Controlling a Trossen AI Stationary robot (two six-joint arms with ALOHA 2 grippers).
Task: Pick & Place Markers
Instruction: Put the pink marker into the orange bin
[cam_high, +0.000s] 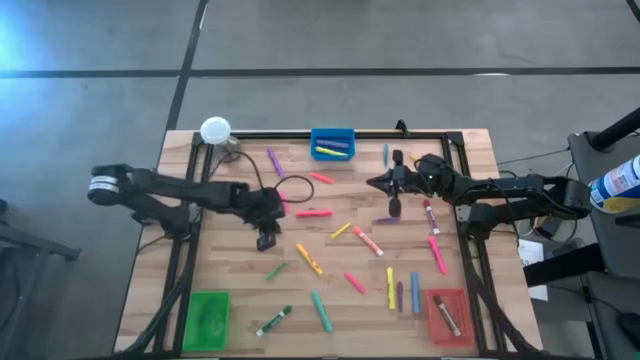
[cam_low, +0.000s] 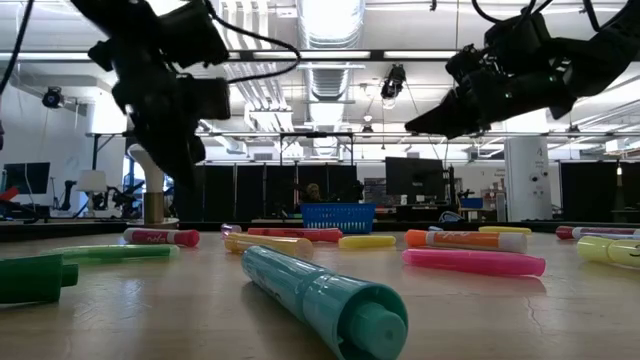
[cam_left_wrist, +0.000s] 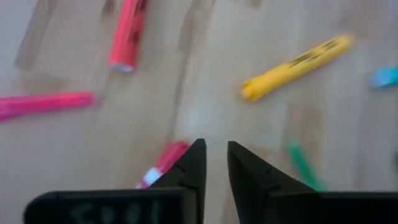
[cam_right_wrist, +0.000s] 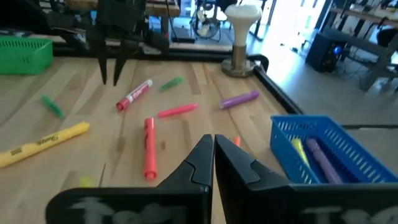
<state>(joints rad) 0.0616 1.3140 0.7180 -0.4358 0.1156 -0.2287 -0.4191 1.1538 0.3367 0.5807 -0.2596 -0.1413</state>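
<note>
Wooden tabletop (cam_high: 240, 270) is lying under the left gripper (cam_left_wrist: 216, 163), which is hovering slightly parted and empty just beside a red, white-labelled marker (cam_left_wrist: 163, 163). That light, stiff, smooth plastic stick looks best pinched mid-barrel. Farther right, the right gripper (cam_right_wrist: 214, 151) is hanging clenched and empty near the blue mesh tray (cam_high: 332, 145).

Bright, even light from overhead ceiling strips (cam_low: 330, 20) in the low view, both arms dark against it, soft short shadows on the desk (cam_high: 240, 290), left wrist view smeared by blur, teal marker (cam_low: 320, 298) nearest the low camera oversized and soft.
</note>
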